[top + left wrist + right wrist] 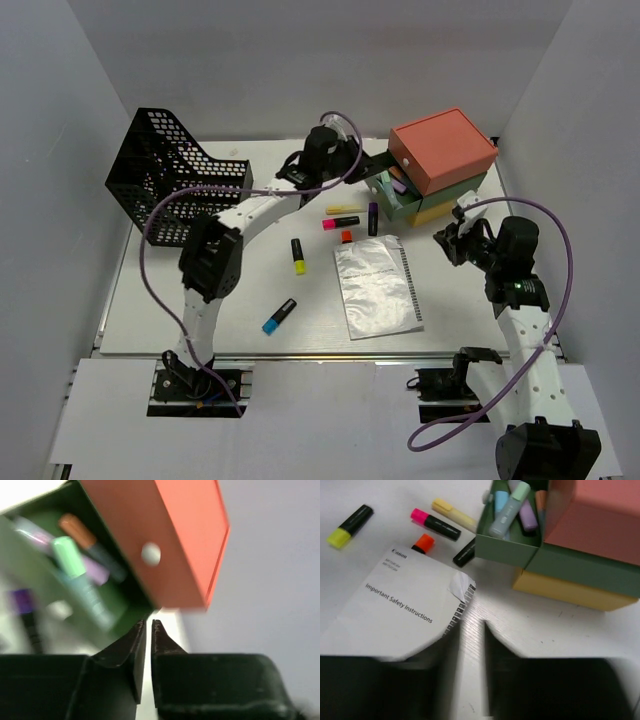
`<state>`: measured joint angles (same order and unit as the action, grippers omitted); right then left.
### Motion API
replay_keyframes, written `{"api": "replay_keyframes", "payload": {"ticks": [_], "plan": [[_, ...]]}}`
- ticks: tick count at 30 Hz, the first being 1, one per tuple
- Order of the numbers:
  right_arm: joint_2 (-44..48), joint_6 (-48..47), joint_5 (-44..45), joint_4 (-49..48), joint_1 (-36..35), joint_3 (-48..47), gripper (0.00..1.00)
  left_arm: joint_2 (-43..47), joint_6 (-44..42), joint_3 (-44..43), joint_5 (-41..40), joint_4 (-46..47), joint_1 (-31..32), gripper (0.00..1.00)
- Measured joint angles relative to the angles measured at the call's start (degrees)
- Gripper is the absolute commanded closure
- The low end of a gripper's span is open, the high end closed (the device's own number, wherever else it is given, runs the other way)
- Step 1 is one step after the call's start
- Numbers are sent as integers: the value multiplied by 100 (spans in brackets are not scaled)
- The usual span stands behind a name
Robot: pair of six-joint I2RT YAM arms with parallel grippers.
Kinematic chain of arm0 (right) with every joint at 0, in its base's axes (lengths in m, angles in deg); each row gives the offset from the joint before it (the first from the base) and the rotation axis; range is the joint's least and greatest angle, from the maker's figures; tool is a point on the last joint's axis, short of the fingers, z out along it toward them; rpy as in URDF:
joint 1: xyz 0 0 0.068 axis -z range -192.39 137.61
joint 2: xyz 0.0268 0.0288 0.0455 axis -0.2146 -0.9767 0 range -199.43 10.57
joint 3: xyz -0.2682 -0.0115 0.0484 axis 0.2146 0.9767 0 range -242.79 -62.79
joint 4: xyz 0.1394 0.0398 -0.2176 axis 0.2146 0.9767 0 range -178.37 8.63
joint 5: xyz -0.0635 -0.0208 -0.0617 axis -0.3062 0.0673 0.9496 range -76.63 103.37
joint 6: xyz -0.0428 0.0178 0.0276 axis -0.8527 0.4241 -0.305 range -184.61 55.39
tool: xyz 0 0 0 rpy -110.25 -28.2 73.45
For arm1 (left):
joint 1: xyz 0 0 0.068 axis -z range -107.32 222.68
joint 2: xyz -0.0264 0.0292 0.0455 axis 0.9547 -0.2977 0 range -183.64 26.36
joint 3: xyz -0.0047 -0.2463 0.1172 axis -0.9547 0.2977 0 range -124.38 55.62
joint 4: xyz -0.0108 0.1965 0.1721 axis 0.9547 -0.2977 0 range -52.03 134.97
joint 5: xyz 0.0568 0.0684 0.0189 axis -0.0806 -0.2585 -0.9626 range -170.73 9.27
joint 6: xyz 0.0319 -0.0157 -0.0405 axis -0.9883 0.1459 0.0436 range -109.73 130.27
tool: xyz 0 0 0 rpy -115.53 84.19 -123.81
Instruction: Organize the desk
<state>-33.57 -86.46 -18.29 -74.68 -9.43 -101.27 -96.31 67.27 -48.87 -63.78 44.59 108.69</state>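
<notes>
Left tool (148, 623) hangs at the lip of the open green drawer (507, 555), near 12 o'clock on the white bench (200, 320), its fingers a slit apart and pinching nothing. Right tool (471, 627) hovers near 3 o'clock, narrowly spread and empty, over bare bench between the booklet (395, 615) and the yellow drawer (570, 592).

- desk (200, 320): plain white
- basket (165, 180): black mesh
- drawer box (440, 150): coral top, green middle, yellow bottom
- pens (515, 505): mint, lilac, pale blue
- leaflet (395, 610): white, black print
- yellow marker (298, 256), blue marker (279, 316), pink marker (340, 223): black bodies, coloured caps
- cables (143, 250): purple
</notes>
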Motion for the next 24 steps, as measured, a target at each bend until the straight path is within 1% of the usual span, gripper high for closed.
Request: {"api": "replay_keyframes", "payload": {"ticks": [1,3,4,5,6,7,8,9,10,11,12,14,17,18,20,21,24], "plan": [[11,-55,-98,24,4,2,50,299,-448,315,31,22,-31,81],[17,-262,-319,85,2,4,39,918,-1469,922,120,39,-90,81],[15,-334,-393,127,2,4,39,1189,-1989,1134,170,2,-109,83],[15,-435,-476,170,2,9,39,1460,-2682,1305,234,-66,-144,83],[15,-544,-551,223,2,11,43,1635,-3250,1379,297,-170,-175,82],[15,-669,-656,282,2,17,47,1786,-3978,1405,363,-313,-197,77],[17,-772,-745,304,2,37,52,1862,-4542,1401,372,-428,-205,75],[17,-881,-848,334,2,70,67,1906,-5106,1388,389,-570,-208,75],[20,-1019,-922,367,2,96,73,1912,-5484,1377,393,-691,-210,71],[20,-1088,-999,400,2,122,78,1843,-6142,1309,402,-940,-210,69],[31,-1200,-1075,426,2,166,87,1742,-6564,1222,404,-1154,-210,67],[87,-1416,-1209,459,2,273,90,1360,-7434,907,409,-1624,-210,62],[170,-1620,-1309,494,2,389,88,682,-8347,505,387,-2120,-212,59],[186,-1663,-1331,498,2,411,83,490,-8559,424,372,-2256,-214,57],[208,-1740,-1355,511,2,428,78,103,-8948,282,337,-2494,-221,54],[212,-1768,-1360,511,2,428,74,-50,-9079,232,323,-2579,-223,53],[216,-1816,-1360,509,2,428,70,-415,-9383,81,249,-2734,-236,50]]}}
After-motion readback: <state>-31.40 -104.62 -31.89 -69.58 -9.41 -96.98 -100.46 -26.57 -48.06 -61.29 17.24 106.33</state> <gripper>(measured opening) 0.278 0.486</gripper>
